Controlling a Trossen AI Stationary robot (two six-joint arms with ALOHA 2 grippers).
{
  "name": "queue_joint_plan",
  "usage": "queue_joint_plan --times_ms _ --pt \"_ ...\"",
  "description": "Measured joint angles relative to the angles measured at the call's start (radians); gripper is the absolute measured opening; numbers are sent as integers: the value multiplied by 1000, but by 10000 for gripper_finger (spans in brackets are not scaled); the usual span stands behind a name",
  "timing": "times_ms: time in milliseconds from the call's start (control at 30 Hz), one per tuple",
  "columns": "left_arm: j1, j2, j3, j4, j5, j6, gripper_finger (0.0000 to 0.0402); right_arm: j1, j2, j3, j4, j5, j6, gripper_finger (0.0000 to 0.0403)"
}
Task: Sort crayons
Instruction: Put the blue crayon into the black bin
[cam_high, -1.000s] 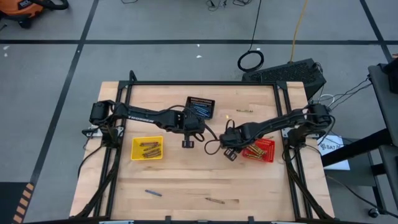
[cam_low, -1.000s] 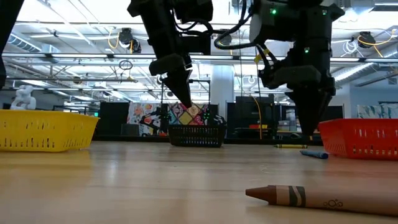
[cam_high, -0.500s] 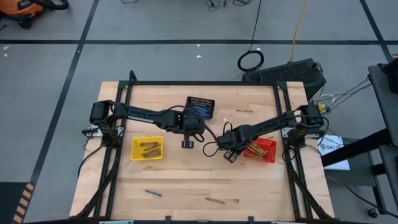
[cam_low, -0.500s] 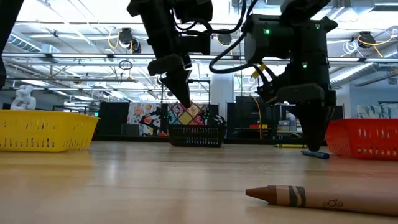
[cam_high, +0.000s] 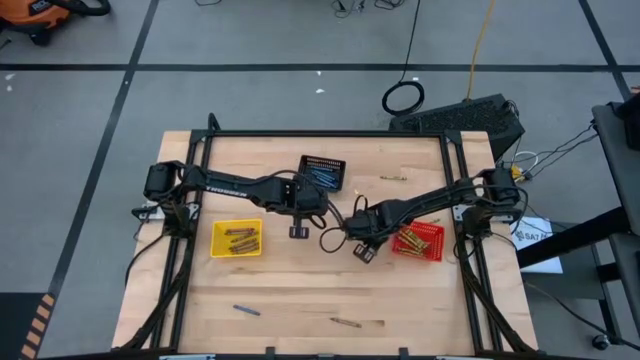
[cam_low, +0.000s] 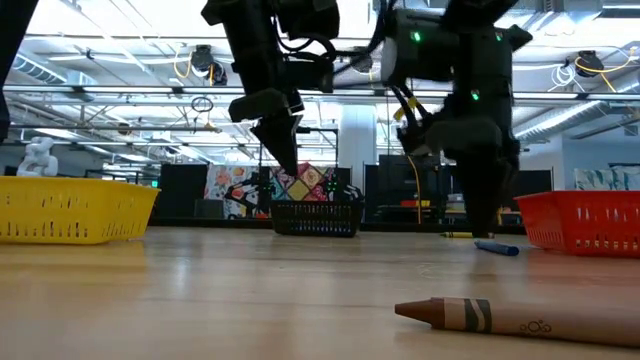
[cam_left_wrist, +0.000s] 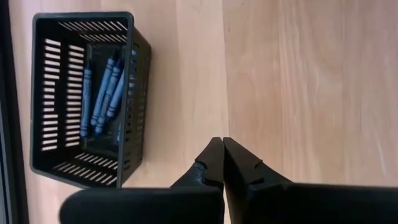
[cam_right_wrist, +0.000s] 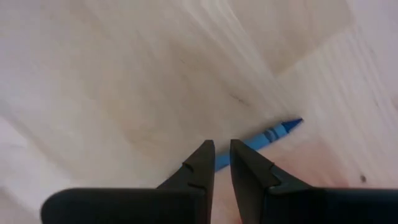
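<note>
A blue crayon (cam_right_wrist: 273, 134) lies flat on the table, its blunt end hidden behind my right gripper (cam_right_wrist: 222, 150). That gripper (cam_high: 362, 254) points down left of the red basket (cam_high: 428, 252), open by a narrow gap with nothing in it, its tips just above the crayon (cam_low: 497, 247). My left gripper (cam_left_wrist: 222, 142) is shut on nothing and hangs above bare wood (cam_high: 298, 232), near the black basket (cam_left_wrist: 37, 93), which holds several blue crayons (cam_left_wrist: 102, 93). Tan crayons lie in the yellow basket (cam_high: 218, 250), and olive-yellow ones in the red basket.
Loose crayons lie on the table: a blue one (cam_high: 246, 310) near the front left, a brown one (cam_high: 346, 322) near the front edge, large in the low view (cam_low: 520, 318), and an olive one (cam_high: 393, 179) at the far right. Bare wood lies between the baskets.
My right gripper has moved away from the red basket toward the table's left, sinking a little, and now stands over the blue crayon's end. The gap between its fingers looks unchanged. The crayon has stayed on the table.
</note>
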Motion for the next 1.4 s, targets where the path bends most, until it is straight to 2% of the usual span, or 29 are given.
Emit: queue_joint_plan --times_ms 233,433,567,767,900,1100,1400 --pt "1 0 1 3 0 0 1 0 0 76 -94 4 4 36" --pt "1 0 1 -17 0 0 1 -2 -1 79 -139 8 119 36" --pt "0 0 1 -31 0 6 1 -4 -1 79 -142 47 185 36" --pt "0 0 0 -71 0 5 1 -18 -2 68 -141 56 212 36" --pt "0 0 0 -91 0 0 1 -23 -2 54 -141 56 192 31" --pt "0 0 0 -111 0 -2 1 -33 -2 53 -141 56 133 4" --pt "0 0 0 -111 0 -3 1 -48 -2 53 -141 53 -34 1"
